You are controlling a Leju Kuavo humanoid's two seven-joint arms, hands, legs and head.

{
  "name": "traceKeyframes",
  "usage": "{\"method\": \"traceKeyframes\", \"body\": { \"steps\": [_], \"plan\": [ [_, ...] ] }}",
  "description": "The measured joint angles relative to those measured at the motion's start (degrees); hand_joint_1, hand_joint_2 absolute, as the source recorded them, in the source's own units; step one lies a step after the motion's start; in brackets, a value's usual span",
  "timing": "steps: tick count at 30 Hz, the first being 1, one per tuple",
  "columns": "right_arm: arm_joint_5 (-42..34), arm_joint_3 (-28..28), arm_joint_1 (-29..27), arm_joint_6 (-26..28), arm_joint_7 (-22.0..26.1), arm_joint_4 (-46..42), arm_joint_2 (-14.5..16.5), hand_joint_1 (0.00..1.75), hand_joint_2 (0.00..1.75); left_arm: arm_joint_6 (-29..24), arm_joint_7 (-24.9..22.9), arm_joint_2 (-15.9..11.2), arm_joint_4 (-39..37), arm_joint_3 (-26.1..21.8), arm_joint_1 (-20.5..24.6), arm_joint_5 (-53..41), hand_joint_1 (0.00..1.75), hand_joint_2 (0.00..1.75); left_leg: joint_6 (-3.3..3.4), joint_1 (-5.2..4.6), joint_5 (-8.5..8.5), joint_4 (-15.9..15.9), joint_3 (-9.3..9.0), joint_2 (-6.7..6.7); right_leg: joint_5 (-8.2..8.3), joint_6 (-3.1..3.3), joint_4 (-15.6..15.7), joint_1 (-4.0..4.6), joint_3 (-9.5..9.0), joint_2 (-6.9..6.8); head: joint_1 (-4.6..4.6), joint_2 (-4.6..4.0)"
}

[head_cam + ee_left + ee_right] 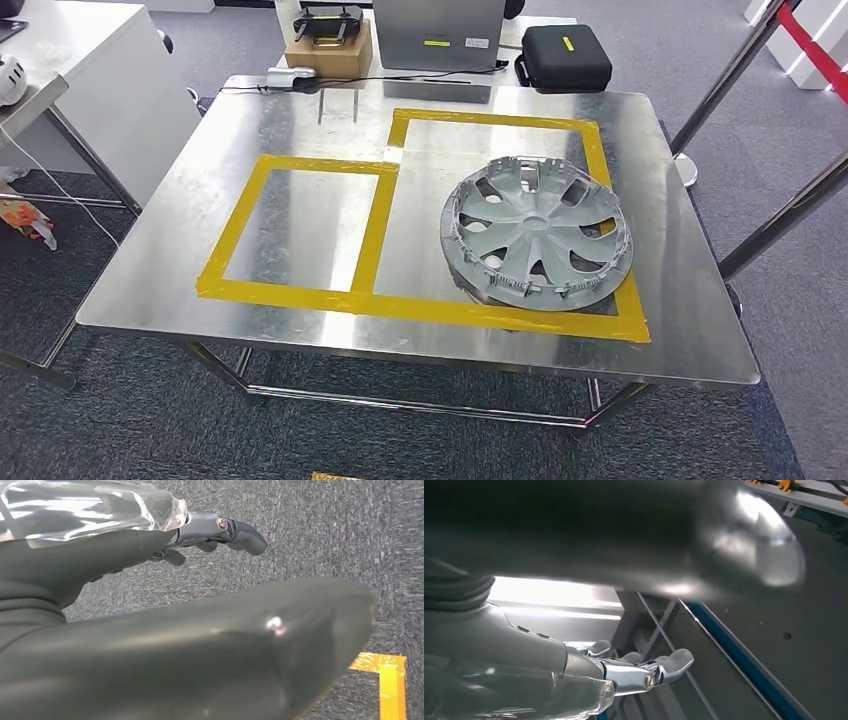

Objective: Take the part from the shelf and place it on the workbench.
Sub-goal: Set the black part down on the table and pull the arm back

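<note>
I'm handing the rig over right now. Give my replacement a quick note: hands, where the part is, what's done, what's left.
Left hand: holds nothing, fingers spread, hanging over the carpet.
Right hand: holds nothing, fingers apart.
Part: the grey wheel cover lies flat on the steel workbench, mostly inside the larger yellow tape rectangle, its right edge over the tape.
Done: part is on the workbench, released.
Left: apparently nothing, unless it must sit fully inside the tape.

Our left hand (150,605), grey with a thick thumb and darker fingers (240,532), hangs over the grey carpet floor (325,530), fingers stretched apart, holding nothing. Our silvery right hand (589,670) likewise has its fingers (674,662) extended, holding nothing.
</note>
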State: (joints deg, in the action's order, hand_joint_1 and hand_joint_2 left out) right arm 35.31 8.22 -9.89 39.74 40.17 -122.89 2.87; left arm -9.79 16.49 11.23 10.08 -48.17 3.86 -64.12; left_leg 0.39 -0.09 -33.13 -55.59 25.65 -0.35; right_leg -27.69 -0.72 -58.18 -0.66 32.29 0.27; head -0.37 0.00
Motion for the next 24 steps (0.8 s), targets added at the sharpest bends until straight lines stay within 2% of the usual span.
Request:
{"method": "traceKeyframes", "body": {
  "steps": [4,7,8,9,11,12,13,14,16,17,18,20,22,23,24],
  "plan": [
    [-1.94,0.98,0.0,0.0,0.0,0.05,0.1,0.0,0.0,-0.34,-0.2,-0.3,0.0,-0.2,0.01,0.03,0.0,0.0,0.43,-0.27,-0.09,-0.19,0.04,0.0,0.17,-0.41,0.08,-0.26,-0.07,0.0,-0.03,0.0],
    [-3.12,1.57,0.23,0.01,0.0,0.1,-0.01,0.0,0.0,-0.48,-0.23,-0.37,0.01,-0.24,0.13,0.03,0.0,0.0,1.3,0.0,1.06,0.76,-0.15,0.18,0.06,-1.13,0.02,-0.33,0.07,0.07,-0.16,0.0],
    [-3.42,1.67,0.36,0.0,0.0,0.15,-0.12,0.0,0.0,-0.5,-0.23,-0.38,0.01,-0.25,0.19,0.03,0.0,0.0,1.62,0.23,1.57,1.24,-0.17,0.3,-0.89,-1.36,-1.16,-0.27,0.69,0.08,0.03,0.0],
    [-3.67,1.73,0.46,0.01,0.0,0.22,-0.27,0.0,0.0,-0.51,-0.23,-0.38,0.02,-0.26,0.23,0.03,0.0,0.0,1.84,0.45,1.91,1.62,-0.15,0.44,-2.49,-1.57,-3.62,-0.26,1.84,0.08,0.35,0.0],
    [-4.11,1.8,0.56,0.02,0.0,0.47,-0.61,0.0,0.0,-0.53,-0.2,-0.4,0.02,-0.3,0.2,0.03,0.0,0.0,2.01,0.48,2.1,1.67,0.14,0.65,-6.0,-2.1,-11.12,-0.35,5.05,0.04,0.98,0.0],
    [-4.31,1.82,0.56,0.02,0.0,0.61,-0.78,0.0,0.0,-0.52,-0.16,-0.39,0.02,-0.33,0.17,0.03,0.0,0.0,1.99,0.51,2.11,1.62,0.2,0.74,-6.83,-2.32,-14.13,-0.46,6.24,0.03,1.1,0.0],
    [-4.5,1.85,0.57,0.02,0.0,0.75,-0.95,0.0,0.0,-0.53,-0.11,-0.39,0.02,-0.35,0.17,0.03,0.0,0.0,1.94,0.57,2.1,1.55,0.2,0.8,-6.55,-2.5,-15.2,-0.59,6.49,0.02,1.14,0.0],
    [-4.65,1.88,0.6,0.01,0.0,0.89,-1.1,0.0,0.0,-0.53,-0.07,-0.39,0.02,-0.37,0.18,0.03,0.0,0.0,1.8,0.67,2.03,1.4,0.19,0.79,-5.19,-2.63,-13.83,-0.77,5.61,-0.01,1.18,0.0],
    [-4.85,1.93,0.75,0.01,0.0,1.1,-1.36,0.0,0.0,-0.53,0.02,-0.37,0.02,-0.4,0.2,0.07,0.0,0.0,1.2,0.91,1.65,0.85,0.25,0.71,-1.77,-2.88,-6.36,-1.18,1.59,-0.14,1.31,0.0],
    [-4.96,1.97,0.87,0.0,0.0,1.22,-1.46,0.0,0.0,-0.53,0.06,-0.38,0.02,-0.44,0.21,0.14,0.0,0.0,0.78,0.93,1.43,0.44,0.53,0.64,-0.75,-2.83,-3.12,-1.21,-0.15,-0.17,1.48,0.0],
    [-5.05,2.02,0.97,0.0,0.0,1.35,-1.55,0.0,0.0,-0.54,0.12,-0.39,0.02,-0.48,0.22,0.24,0.0,0.0,0.36,0.87,1.26,0.06,0.83,0.6,-0.45,-2.66,-1.17,-1.18,-1.14,-0.17,1.62,0.01],
    [-5.25,2.22,1.21,0.01,-0.01,1.61,-1.71,0.0,0.0,-0.54,0.24,-0.41,0.02,-0.58,0.28,0.4,0.0,0.0,-0.32,0.71,1.24,-0.4,1.49,0.57,-0.85,-1.74,-0.58,-0.93,-1.21,-0.04,1.57,0.01],
    [-5.4,2.54,1.55,0.02,-0.01,1.81,-1.79,0.0,0.0,-0.52,0.27,-0.39,0.02,-0.68,0.32,0.45,0.0,0.0,-0.88,0.8,0.74,-0.92,1.93,0.58,-0.87,-0.71,-0.37,-1.04,-0.74,-0.04,1.07,0.01],
    [-5.52,2.71,1.76,0.01,-0.01,1.92,-1.8,0.0,0.0,-0.52,0.25,-0.37,0.02,-0.72,0.33,0.45,0.0,0.0,-1.1,0.85,-0.31,-2.05,2.49,0.58,-0.63,-0.27,-0.31,-1.11,-0.44,-0.08,0.76,0.01],
    [-5.66,2.86,2.0,0.01,0.0,2.05,-1.81,0.0,0.0,-0.51,0.15,-0.35,0.02,-0.74,0.35,0.45,0.0,0.0,-1.26,0.89,-2.06,-4.28,3.49,0.58,-0.36,0.17,-0.25,-1.14,-0.09,-0.14,0.42,0.01]
  ]
}}
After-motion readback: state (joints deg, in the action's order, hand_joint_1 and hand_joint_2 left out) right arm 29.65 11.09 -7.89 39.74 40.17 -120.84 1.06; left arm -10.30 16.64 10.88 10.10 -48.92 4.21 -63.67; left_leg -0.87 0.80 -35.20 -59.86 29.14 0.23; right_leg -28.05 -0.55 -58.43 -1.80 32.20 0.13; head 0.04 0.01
